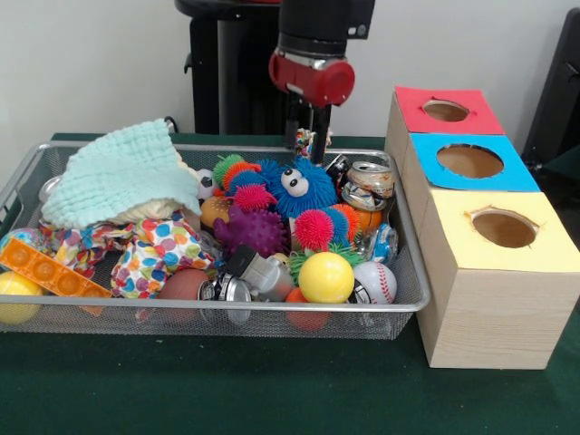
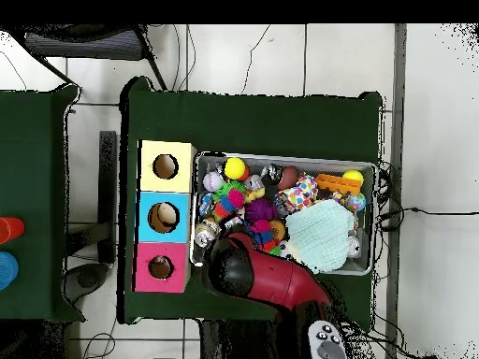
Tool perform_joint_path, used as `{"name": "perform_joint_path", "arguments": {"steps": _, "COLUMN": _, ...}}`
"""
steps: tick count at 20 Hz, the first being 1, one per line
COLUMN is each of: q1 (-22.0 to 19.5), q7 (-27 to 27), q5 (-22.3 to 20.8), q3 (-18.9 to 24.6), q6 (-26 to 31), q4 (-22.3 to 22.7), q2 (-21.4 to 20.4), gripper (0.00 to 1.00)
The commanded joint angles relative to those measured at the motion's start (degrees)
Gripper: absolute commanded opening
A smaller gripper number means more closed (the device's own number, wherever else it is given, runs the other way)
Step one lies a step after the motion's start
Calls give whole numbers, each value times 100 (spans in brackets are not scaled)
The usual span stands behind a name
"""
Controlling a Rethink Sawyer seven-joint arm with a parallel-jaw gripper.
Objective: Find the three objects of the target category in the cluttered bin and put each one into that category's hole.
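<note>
Currently the end effector [image 1: 309, 138] is held above the far edge of the cluttered bin [image 1: 412, 304], open and empty, with something small and multicoloured behind its fingers; identity cannot be told. The hole [image 1: 445, 111] in the red panel is kept close alongside for a short transfer.

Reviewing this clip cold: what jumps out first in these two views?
The wire-mesh bin, crammed with bright toys, grabs the eye, above all the blue spiky creature with googly eyes at its middle. Right of it in the front view stands the wooden box with red, blue and yellow holes. The robot's hand hangs over the bin's far edge.
</note>
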Motion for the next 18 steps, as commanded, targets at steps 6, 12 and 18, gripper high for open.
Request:
{"name": "perform_joint_path", "arguments": {"steps": 6, "q1": 6, "q7": -180, "q5": -462, "q3": 1006, "q6": -251, "q4": -1102, "q2": 745, "gripper": 100}}
{"name": "perform_joint_path", "arguments": {"steps": 12, "q1": 210, "q7": -352, "q5": -664, "q3": 509, "q6": 436, "q4": -1434, "q2": 644, "gripper": 100}}
{"name": "perform_joint_path", "arguments": {"steps": 18, "q1": 89, "q7": -354, "q5": -934, "q3": 319, "q6": 397, "q4": -1370, "q2": 501, "gripper": 100}}
